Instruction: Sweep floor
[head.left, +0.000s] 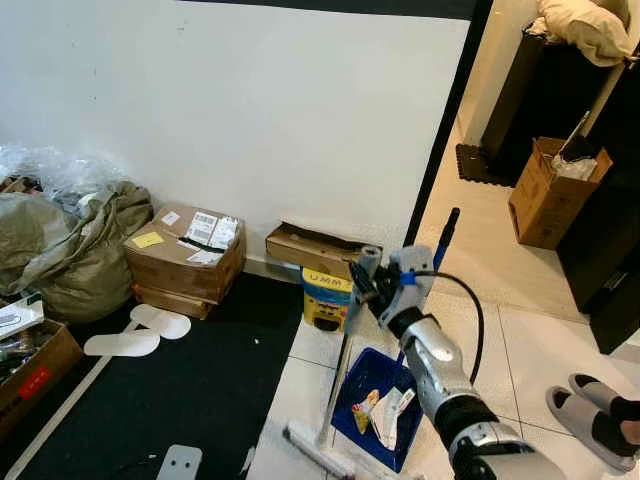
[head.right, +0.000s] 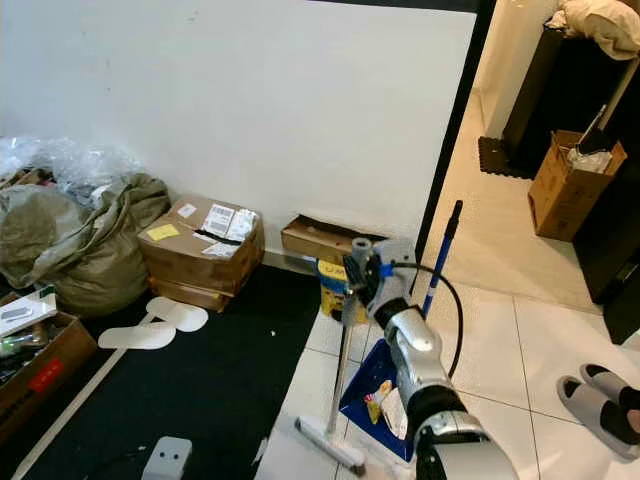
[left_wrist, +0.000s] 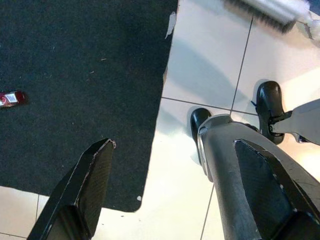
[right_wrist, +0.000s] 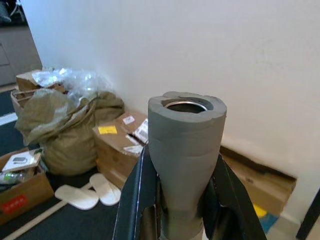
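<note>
Right end effector (head.right: 362, 272): fingers closed on grey foam grip of broom handle (right_wrist: 186, 150), just below its open top end. Handle near upright, slanting down to broom head (head.right: 330, 443) on white tile floor (head.right: 540, 370), just left of blue dustpan (head.right: 378, 395). Dustpan: on tile, loaded with wrappers and paper scraps, blue pole (head.right: 440, 258) rising from it toward the doorway.

Left end effector (left_wrist: 170, 195): fingers spread wide, gripping nothing, hanging over the edge where black mat (left_wrist: 75, 75) meets tile. Small red wrapper (left_wrist: 11, 98) lying on mat.

Boundaries: white wall (head.left: 250, 110) ahead; cardboard boxes (head.left: 186, 255) and stuffed sack (head.left: 70, 245) along its base; yellow container (head.left: 327, 297) against wall, just beyond dustpan; pair of white slippers (head.left: 140, 332) on mat. Open tile to the right, leading through doorway; a person's slippered foot (head.left: 590, 415) at far right.
</note>
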